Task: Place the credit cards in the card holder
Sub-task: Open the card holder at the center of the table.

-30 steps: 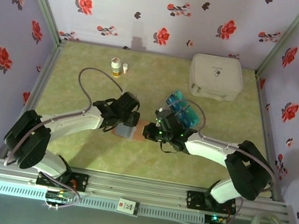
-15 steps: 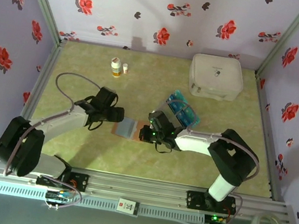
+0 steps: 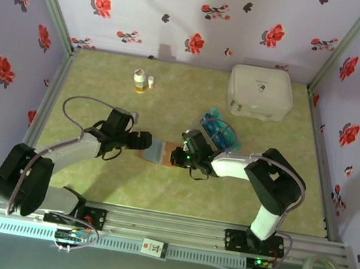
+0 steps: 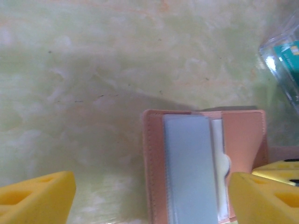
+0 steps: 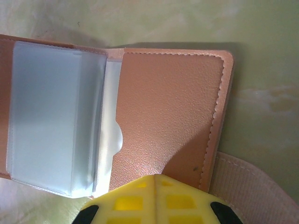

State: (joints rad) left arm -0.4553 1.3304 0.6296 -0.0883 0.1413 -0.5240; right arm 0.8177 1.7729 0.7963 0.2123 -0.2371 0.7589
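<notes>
A small, flat, pinkish-brown leather-like card holder (image 3: 157, 152) is being seen lying open on the pale green marbled table top (image 3: 104, 94), between the two grippers, with its clear plastic sleeve (image 5: 51, 121) facing up. The left gripper (image 3: 141, 140) is being held with its yellow fingers (image 4: 37, 200) spread wide, the open holder showing between them. The right gripper (image 3: 177, 156) is being held closed, its yellow fingertips (image 5: 126, 196) pressed together over the near edge of the holder's right flap; whether they touch it cannot be told. The bright blue-teal credit cards (image 3: 219, 131) are being held in a clear plastic tray (image 3: 235, 144) just behind the right gripper.
</notes>
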